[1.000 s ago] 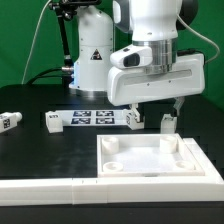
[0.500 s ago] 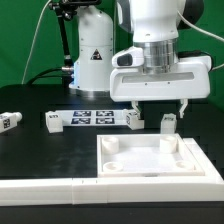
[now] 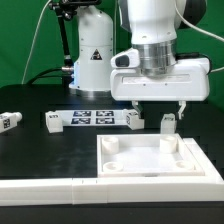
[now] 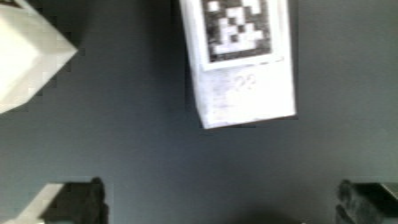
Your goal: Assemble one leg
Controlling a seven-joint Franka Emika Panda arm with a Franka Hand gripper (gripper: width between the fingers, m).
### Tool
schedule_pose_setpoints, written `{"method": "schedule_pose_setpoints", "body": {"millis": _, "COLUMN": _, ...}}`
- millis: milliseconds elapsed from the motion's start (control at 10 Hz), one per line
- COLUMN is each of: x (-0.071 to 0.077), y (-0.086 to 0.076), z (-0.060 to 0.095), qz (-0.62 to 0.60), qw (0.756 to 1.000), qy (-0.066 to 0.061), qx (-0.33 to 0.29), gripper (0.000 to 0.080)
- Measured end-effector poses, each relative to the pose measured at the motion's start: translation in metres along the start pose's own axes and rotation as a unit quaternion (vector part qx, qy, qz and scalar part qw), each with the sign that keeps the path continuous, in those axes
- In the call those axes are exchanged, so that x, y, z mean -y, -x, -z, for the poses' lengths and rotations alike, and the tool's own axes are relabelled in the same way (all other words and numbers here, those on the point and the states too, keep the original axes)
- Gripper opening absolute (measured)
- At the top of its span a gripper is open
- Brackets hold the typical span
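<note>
Several small white legs with tags lie on the black table: one at the far left, one and one at the ends of the marker board, and one just behind the tray. My gripper hangs open and empty above the table, over the two right-hand legs. In the wrist view a leg with its tag face up lies ahead of the open gripper, well clear of the fingertips. I cannot tell which leg it is.
The large white square tray-like panel with corner holes lies at the front right. A white rail runs along the table's front edge. The robot base stands behind the marker board. A white part's corner shows in the wrist view.
The gripper has turned but hardly shifted. It stays open. The parts have not moved.
</note>
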State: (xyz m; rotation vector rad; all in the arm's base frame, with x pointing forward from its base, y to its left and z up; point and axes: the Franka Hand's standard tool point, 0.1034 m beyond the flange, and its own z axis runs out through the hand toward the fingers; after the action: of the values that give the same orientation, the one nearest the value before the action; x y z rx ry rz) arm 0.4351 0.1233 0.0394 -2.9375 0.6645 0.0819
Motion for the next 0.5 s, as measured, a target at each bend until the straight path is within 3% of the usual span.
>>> {"method": "schedule_pose_setpoints", "body": {"millis": 200, "x": 0.002, "y": 0.010, "z": 0.000, "qz": 0.024, "qw": 0.997, "qy": 0.019, "qx": 0.064, "gripper": 0.0649}}
{"method": "schedule_pose_setpoints", "body": {"millis": 300, "x": 0.005, "y": 0.008, "z": 0.000, "qz": 0.021, "qw": 0.995, "qy": 0.018, "qx": 0.097, "gripper": 0.0649}}
{"method": "schedule_pose_setpoints", "body": {"millis": 500, "x": 0.003, "y": 0.017, "z": -0.004, "qz": 0.018, "qw": 0.984, "qy": 0.032, "qx": 0.177, "gripper": 0.0649}}
